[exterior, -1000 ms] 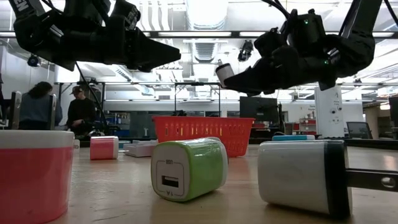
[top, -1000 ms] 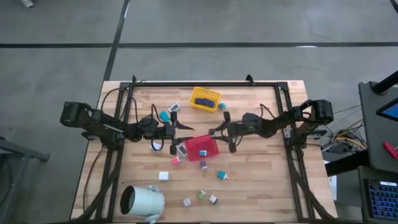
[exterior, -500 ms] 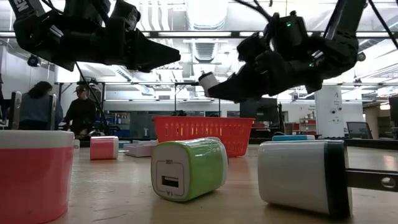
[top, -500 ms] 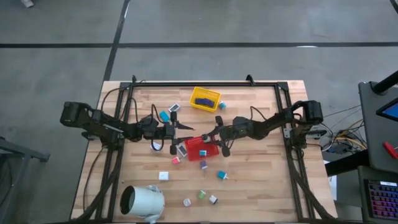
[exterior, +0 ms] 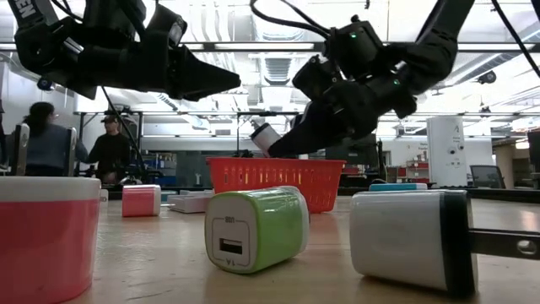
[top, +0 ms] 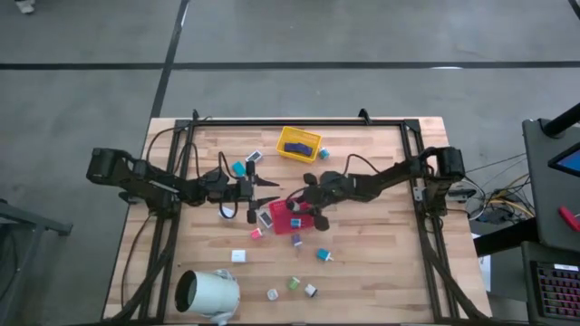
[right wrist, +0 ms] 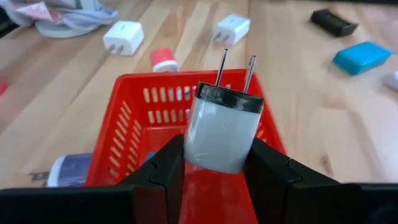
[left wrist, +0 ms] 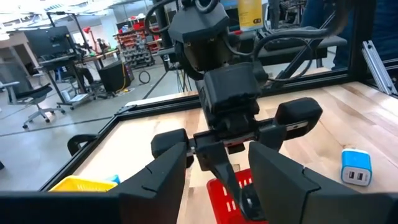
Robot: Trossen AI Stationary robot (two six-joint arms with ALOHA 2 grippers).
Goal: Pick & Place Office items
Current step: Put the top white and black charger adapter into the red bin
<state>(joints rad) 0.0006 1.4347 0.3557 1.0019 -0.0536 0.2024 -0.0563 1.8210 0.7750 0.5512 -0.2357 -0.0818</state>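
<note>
My right gripper (top: 292, 201) (right wrist: 216, 154) is shut on a white charger (right wrist: 221, 130) with a black end and two prongs. It hangs over the middle of the red tray (top: 304, 217) (right wrist: 134, 124). My left gripper (top: 269, 184) (left wrist: 219, 155) hovers level just left of the tray, open, with nothing between its fingers. Other office items lie flat on the table: teal (top: 239, 168), pink (top: 256, 234), purple (top: 296, 240), white (top: 238, 256) and green (top: 294, 283) (exterior: 256, 228) pieces. A navy piece lies in the yellow tray (top: 311, 145). My right gripper pinches the white charger by the two sides of its body (right wrist: 194, 146) between its two fingers. The fingers (right wrist: 163, 174) slant down from the table's right side. The charger is lifted clear above the red tray, its prongs (right wrist: 236, 68) pointing away from the gripper.
A large white cylinder (top: 207, 292) lies at the near left corner. A black frame (top: 299, 121) runs along the table's far and side edges. A grey-white piece (top: 265, 218) sits against the red tray's left end. People stand in the room beyond (exterior: 105, 148).
My right gripper has carried the white charger toward the table's left, from above the red tray's right part to above its middle. It has tipped further downward and sunk a little. The charger stays pinched and clear of the tray.
</note>
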